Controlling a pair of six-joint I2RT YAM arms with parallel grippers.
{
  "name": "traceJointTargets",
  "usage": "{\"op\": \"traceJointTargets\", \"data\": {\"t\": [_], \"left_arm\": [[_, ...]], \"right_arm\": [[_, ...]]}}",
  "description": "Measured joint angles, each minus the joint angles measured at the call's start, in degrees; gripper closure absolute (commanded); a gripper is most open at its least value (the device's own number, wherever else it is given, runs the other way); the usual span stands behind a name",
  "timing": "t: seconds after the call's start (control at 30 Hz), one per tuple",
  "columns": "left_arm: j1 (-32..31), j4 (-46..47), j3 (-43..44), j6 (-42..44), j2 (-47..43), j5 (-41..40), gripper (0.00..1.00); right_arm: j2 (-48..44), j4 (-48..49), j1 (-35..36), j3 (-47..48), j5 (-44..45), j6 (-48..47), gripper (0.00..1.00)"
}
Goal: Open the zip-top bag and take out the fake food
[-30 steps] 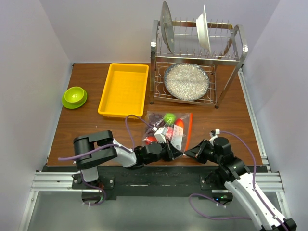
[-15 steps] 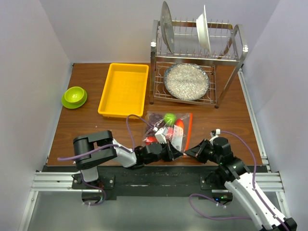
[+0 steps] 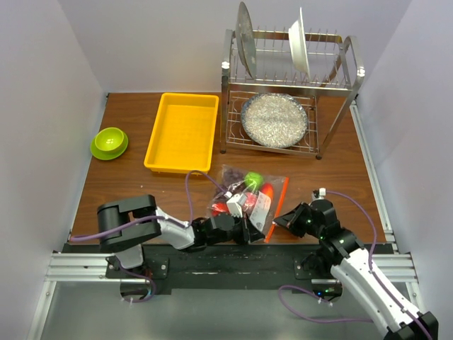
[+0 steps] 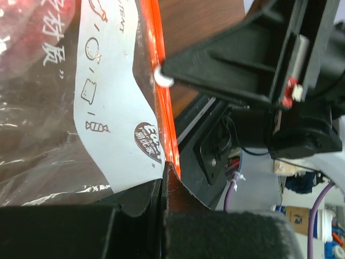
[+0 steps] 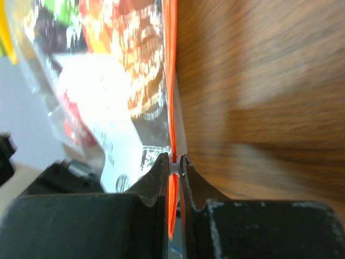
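Note:
The zip-top bag (image 3: 249, 202) lies crinkled at the table's near edge, its orange-red zip strip (image 3: 277, 205) slanting along its right side. Inside it shows the fake food: a green fruit (image 3: 253, 178), an orange-red piece (image 3: 267, 190), dark grapes (image 3: 231, 176) and a red tomato (image 3: 221, 208). My left gripper (image 3: 253, 231) is shut on the bag's near corner (image 4: 156, 162), right beside the strip (image 4: 161, 102). My right gripper (image 3: 277, 221) is shut on the small white slider (image 5: 173, 163) of the strip (image 5: 170, 81). The slider (image 4: 163, 77) also shows in the left wrist view, pinched by the right fingers (image 4: 232, 70).
A yellow tray (image 3: 182, 131) stands at the back centre-left and a lime-green bowl (image 3: 110, 142) at the far left. A steel dish rack (image 3: 290, 92) with upright plates and a speckled dish (image 3: 274, 119) fills the back right. The table's near edge (image 3: 212, 246) runs just under both grippers.
The bag has shifted and its zip strip now slants, its far end swung right. The left arm has moved a little toward the near edge with the bag's corner. Both grips have stayed shut.

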Motion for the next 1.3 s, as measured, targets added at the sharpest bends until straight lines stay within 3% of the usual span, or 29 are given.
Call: {"op": "traceJointTargets", "data": {"t": [0.3, 0.57, 1.17, 1.27, 1.3], "left_arm": [[-0.98, -8.87, -0.55, 2.49, -10.75, 0.87, 1.0], [-0.98, -13.97, -0.46, 4.52, -18.21, 0.7, 1.0], [-0.98, -19.06, 5.11, 6.16, -23.28, 1.51, 1.0], [-1.01, -19.45, 6.4, 6.62, -24.63, 1.6, 0.93], [-1.01, -19.65, 6.75, 6.99, -25.16, 1.62, 0.84]], "right_arm": [[14.03, 0.57, -0.5, 12.5, 8.17, -7.45, 1.0], [24.52, -0.17, -7.87, 26.91, 10.01, -15.69, 1.0], [35.21, -6.93, -11.32, 50.58, 11.5, -24.85, 1.0], [36.17, -7.32, -11.32, 53.72, 10.45, -25.24, 1.0], [36.28, -7.32, -11.3, 54.25, 10.27, -25.27, 1.0]]}}
